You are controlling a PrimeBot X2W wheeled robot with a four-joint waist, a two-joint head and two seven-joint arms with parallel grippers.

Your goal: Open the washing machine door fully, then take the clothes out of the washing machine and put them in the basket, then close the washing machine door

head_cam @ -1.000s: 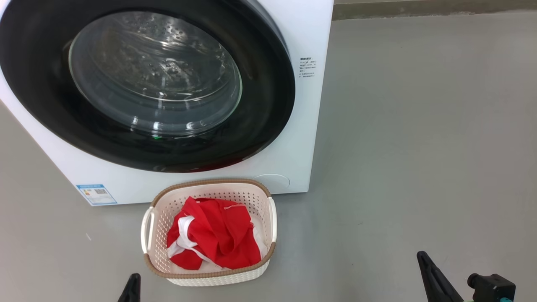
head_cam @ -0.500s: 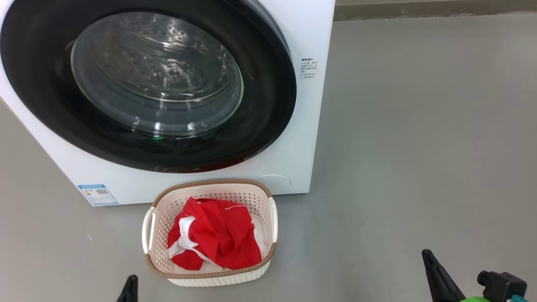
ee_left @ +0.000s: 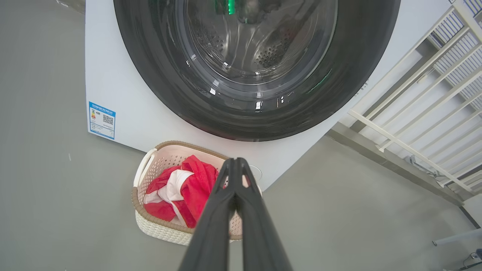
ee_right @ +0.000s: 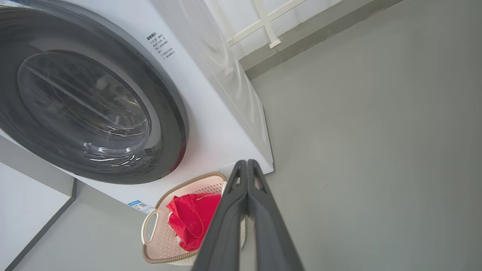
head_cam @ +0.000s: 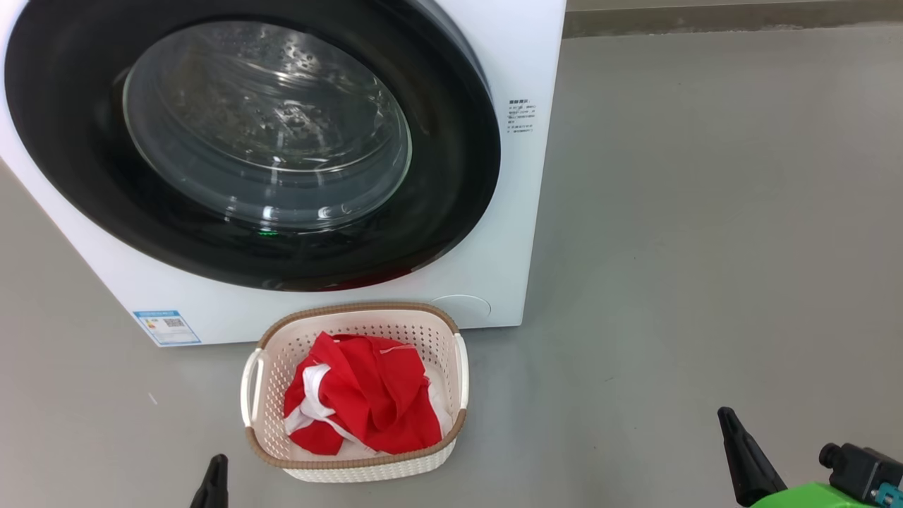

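The left fingers [ee_left: 212,229] and the right fingers [ee_right: 226,233] are clenching on nothing, and just beyond the left tips the clothes [ee_left: 196,184] are lying in the basket [ee_left: 154,229], partly hidden by them, while the washing machine door [ee_left: 158,75] is sitting closed further on, its top cut off.

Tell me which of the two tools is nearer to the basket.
The left tool, at the lower left of the head view, close beside the basket; the right tool sits far off toward the lower right.
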